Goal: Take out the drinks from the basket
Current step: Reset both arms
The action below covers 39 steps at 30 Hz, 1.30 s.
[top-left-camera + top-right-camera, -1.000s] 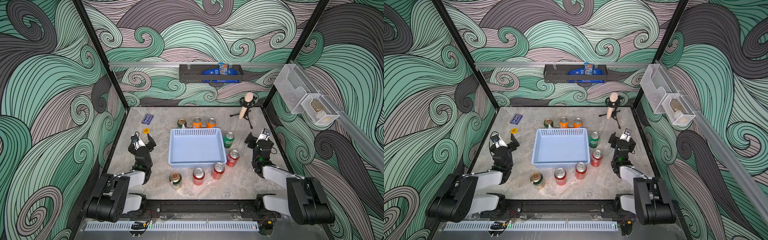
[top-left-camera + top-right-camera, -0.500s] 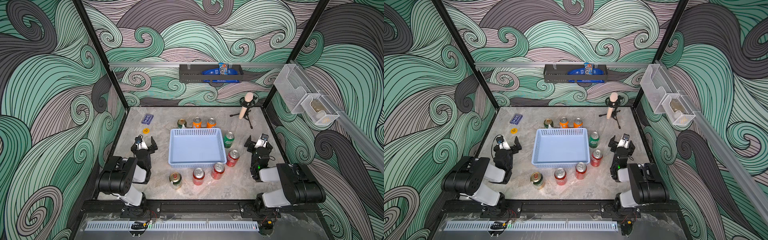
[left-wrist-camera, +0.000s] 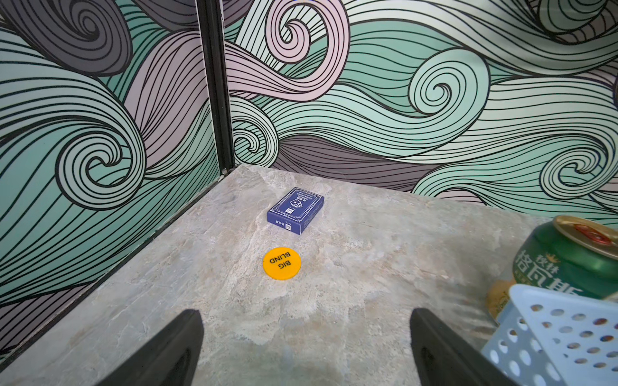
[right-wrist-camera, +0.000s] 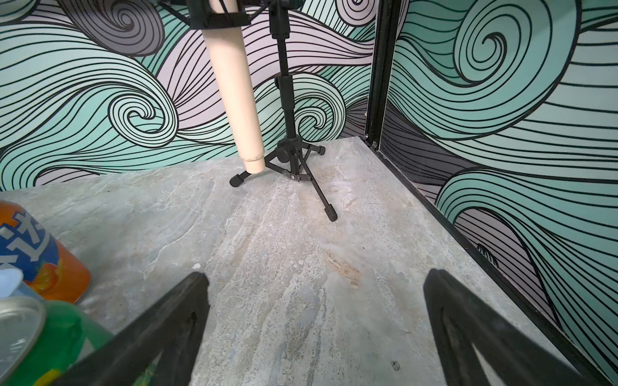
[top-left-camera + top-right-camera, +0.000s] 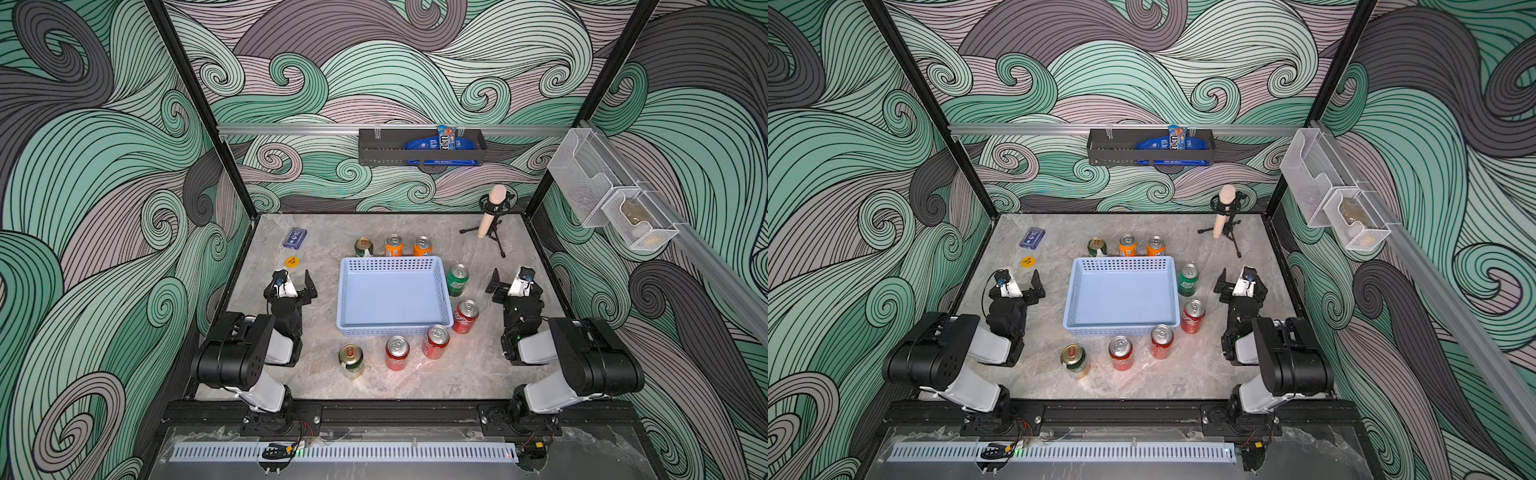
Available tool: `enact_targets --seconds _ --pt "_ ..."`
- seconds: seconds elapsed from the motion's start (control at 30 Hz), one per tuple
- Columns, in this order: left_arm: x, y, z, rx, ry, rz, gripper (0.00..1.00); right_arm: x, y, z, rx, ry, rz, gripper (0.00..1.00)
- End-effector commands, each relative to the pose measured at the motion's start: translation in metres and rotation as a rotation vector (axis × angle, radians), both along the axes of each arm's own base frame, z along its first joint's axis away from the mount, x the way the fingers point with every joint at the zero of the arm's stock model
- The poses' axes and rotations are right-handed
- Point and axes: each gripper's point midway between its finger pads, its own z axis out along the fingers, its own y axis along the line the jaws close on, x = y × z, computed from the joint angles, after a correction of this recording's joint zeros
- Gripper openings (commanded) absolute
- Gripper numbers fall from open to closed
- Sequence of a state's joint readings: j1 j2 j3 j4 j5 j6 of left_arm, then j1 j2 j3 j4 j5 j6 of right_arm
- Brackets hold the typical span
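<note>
Basket [image 5: 392, 295] sat mid-counter [image 5: 415, 386] in both top views, light blue, nothing in it. All eight drinks stood upright on the counter around it. Just outside the far wall: far gold-top can [image 5: 363, 247], then two orange cans [image 5: 393, 245]. Just beside the right wall, bright green can [image 5: 457, 280]. Three red cans [image 5: 436, 341] curved round the near right corner, close to the basket. Off the near left corner, a bit apart, near gold-top can [image 5: 351, 360]. On the basket's left, left pincer [image 5: 295, 279], jaws spread, released, empty. On its right, right pincer [image 5: 513, 282], near the bright green can without touching, jaws spread, empty. Back wall carried black rack [image 5: 419, 151] with blue snack packs; right wall, mesh bins [image 5: 640, 228].

Left wrist view: both fingers [image 3: 174, 344] wide apart over bare counter, nothing between. Ahead lay blue card box [image 3: 295, 210] and yellow chip [image 3: 282, 263] marked BIG BLIND, apart from each other. Far gold-top can stood behind a basket corner.

Right wrist view: fingers [image 4: 187, 290] wide apart, only bare counter between. Near the cage corner stood mic stand [image 4: 289, 110] with cream microphone [image 4: 234, 93]. One of the orange cans and the bright green can showed beside one finger, neither gripped.
</note>
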<state>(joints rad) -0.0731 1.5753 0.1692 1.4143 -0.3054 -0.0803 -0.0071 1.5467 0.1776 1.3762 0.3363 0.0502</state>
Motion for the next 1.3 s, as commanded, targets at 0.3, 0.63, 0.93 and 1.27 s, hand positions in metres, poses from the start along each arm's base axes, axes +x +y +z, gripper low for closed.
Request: enact_targets --seconds 0.3,0.63,0.93,1.27 --pt "0.0037 -0.0008 0.0095 0.011 -0.034 -0.008 0.99 0.0058 0.0075 0.0081 -0.023 -0.025 0.052 1.0" --pt "0.0037 -0.0009 0.0097 0.012 -0.034 -0.008 0.99 0.0058 0.0073 0.008 -0.023 -0.024 0.052 1.0" --pt "0.004 -0.0009 0.0102 0.011 -0.036 -0.008 0.99 0.0058 0.0077 0.0082 -0.023 -0.025 0.053 1.0" --pt "0.0037 -0.0006 0.0097 0.012 -0.034 -0.008 0.99 0.0058 0.0075 0.0079 -0.023 -0.024 0.052 1.0"
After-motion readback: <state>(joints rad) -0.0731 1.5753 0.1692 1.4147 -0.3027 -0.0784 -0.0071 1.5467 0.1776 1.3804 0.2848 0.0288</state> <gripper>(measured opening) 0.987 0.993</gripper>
